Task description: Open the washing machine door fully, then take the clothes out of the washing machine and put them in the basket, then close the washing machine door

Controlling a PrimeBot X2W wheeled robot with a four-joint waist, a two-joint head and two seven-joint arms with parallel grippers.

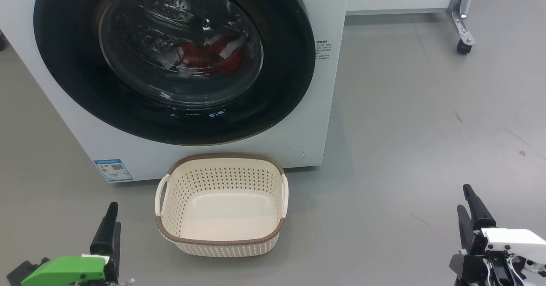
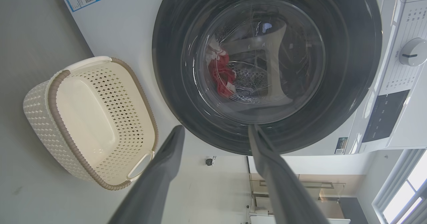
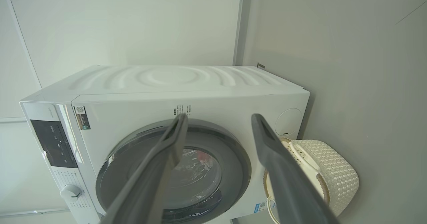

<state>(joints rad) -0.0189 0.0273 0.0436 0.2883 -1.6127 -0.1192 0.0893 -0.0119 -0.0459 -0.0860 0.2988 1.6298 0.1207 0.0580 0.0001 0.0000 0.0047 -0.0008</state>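
The door [image 1: 68, 64] sits shut against the washer [image 1: 330, 107]. Red and white clothes [image 1: 217, 58] lie inside the drum, seen through the door's glass. The basket [image 1: 222, 156] stands upright on the floor [image 1: 405, 128], just in front of the washer and below the door. The left end effector [image 2: 216, 128] is low at the basket's left, fingers spread wide apart with nothing between them. The right end effector [image 3: 219, 115] is well to the basket's right, likewise wide open and holding nothing. Both are clear of the washer.
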